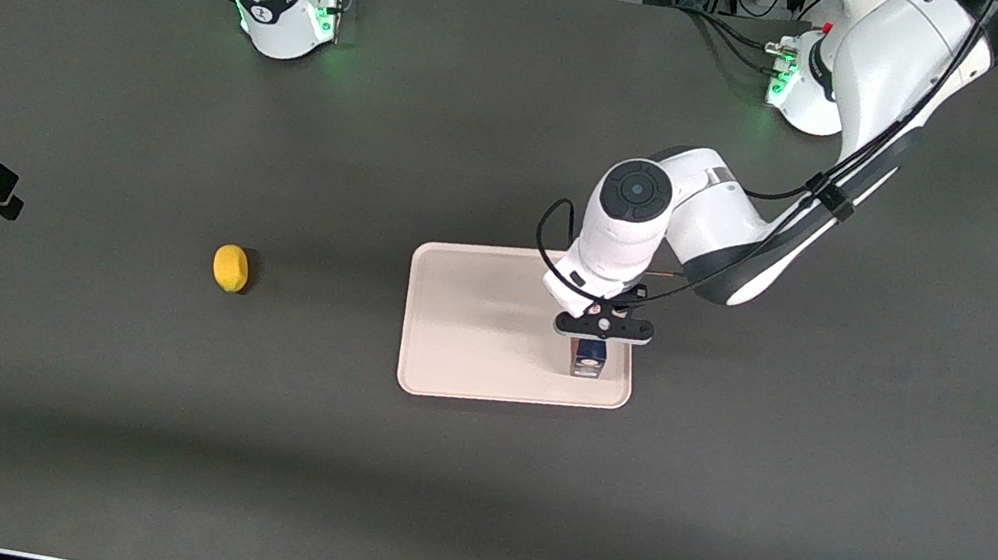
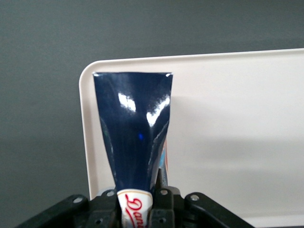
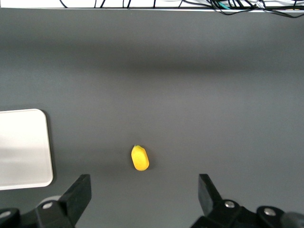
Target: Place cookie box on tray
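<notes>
Pinching the cookie box [image 2: 134, 135] upright by its crushed top near the tray [image 1: 469, 336] corner, the closed tool [image 1: 602, 330] risks toppling it on release.

navy cookie box [image 2: 133, 128] (glossy), pinkish-white tray [image 1: 469, 336], yellow lump [image 1: 230, 268]

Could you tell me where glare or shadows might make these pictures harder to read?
Left wrist view: bright glare patches sit on the glossy cookie box, held by the gripper over the tray, where a soft shadow falls. Front view: a broad dark band crosses the table nearer the camera. Right wrist view: a similar band lies above the yellow lump.
</notes>
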Robot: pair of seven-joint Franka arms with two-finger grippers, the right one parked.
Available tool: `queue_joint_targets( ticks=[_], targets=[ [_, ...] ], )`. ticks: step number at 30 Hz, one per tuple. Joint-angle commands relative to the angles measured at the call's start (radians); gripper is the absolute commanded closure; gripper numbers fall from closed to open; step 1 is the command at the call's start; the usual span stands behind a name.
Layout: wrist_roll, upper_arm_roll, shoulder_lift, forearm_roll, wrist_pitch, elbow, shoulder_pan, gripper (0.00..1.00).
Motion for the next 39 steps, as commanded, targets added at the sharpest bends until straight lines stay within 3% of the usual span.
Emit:
queue_joint_targets(
  ticks=[1, 15, 19, 24, 30, 35, 37, 39],
  targets=[
    [-0.001, -0.001, 0.006, 0.013, 0.005, -0.011, 0.002, 0.83],
    [-0.004, 0.008, 0.022, 0.013, 0.016, -0.022, 0.002, 0.82],
    [-0.004, 0.012, 0.025, 0.013, 0.019, -0.022, 0.002, 0.76],
    [-0.004, 0.019, 0.033, 0.013, 0.039, -0.022, 0.004, 0.59],
    [-0.004, 0.028, 0.039, 0.013, 0.06, -0.022, 0.002, 0.57],
    [-0.004, 0.028, 0.039, 0.013, 0.058, -0.022, 0.002, 0.13],
    [-0.004, 0.028, 0.039, 0.013, 0.058, -0.021, 0.002, 0.0],
    [-0.002, 0.03, 0.039, 0.013, 0.058, -0.021, 0.004, 0.0]
  ],
)
